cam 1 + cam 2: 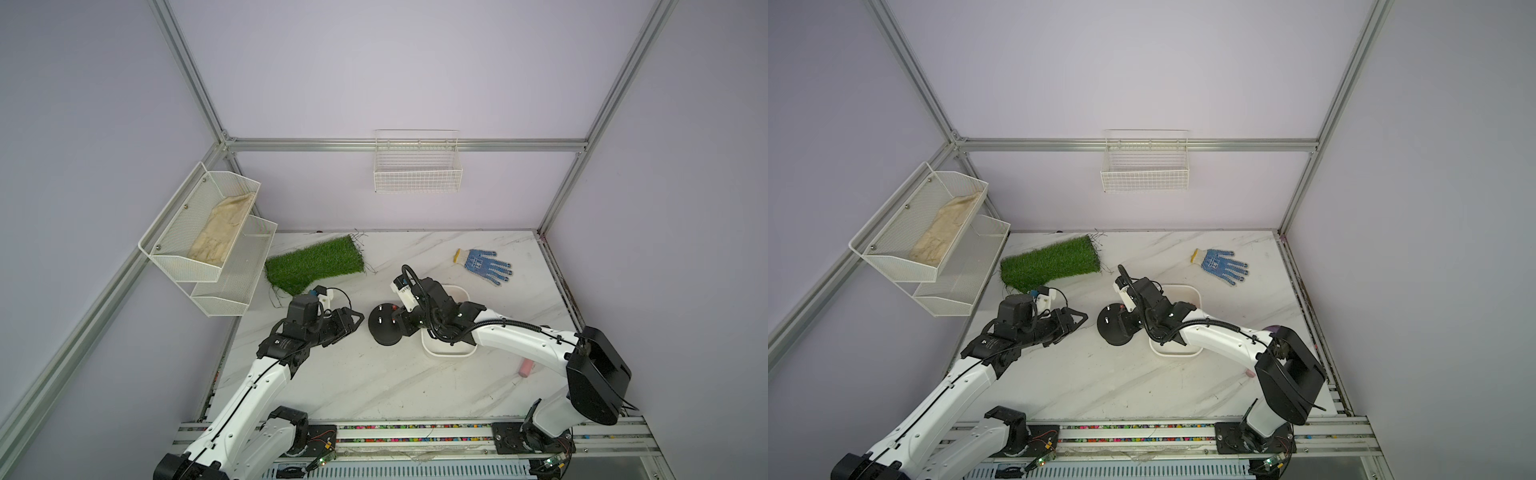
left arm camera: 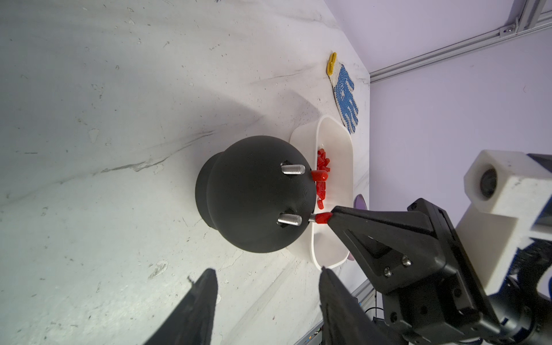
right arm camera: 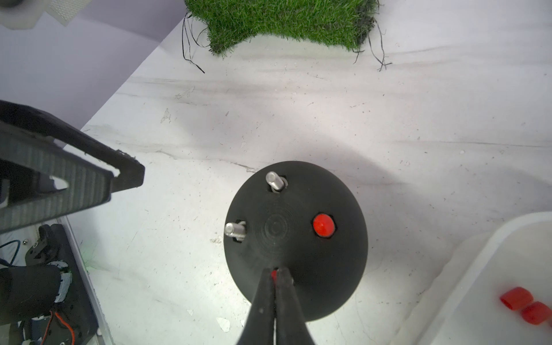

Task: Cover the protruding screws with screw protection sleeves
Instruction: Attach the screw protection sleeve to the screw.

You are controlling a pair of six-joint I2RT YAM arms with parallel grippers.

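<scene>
Marble worktop (image 1: pixel 374 374) carries a black dome (image 3: pixel 283 248); the right jaws, pinched shut on a red cap (image 2: pixel 323 218), have it only partway down one screw (image 2: pixel 312 218), so a tilted push could jam it or shove the dome, as the left jaws hang half open and empty beside it; no writing is legible

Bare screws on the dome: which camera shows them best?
Left wrist view: both bare screws show side-on, threads visible. The right wrist view sees them from above; in both top views they are pale specks.
</scene>
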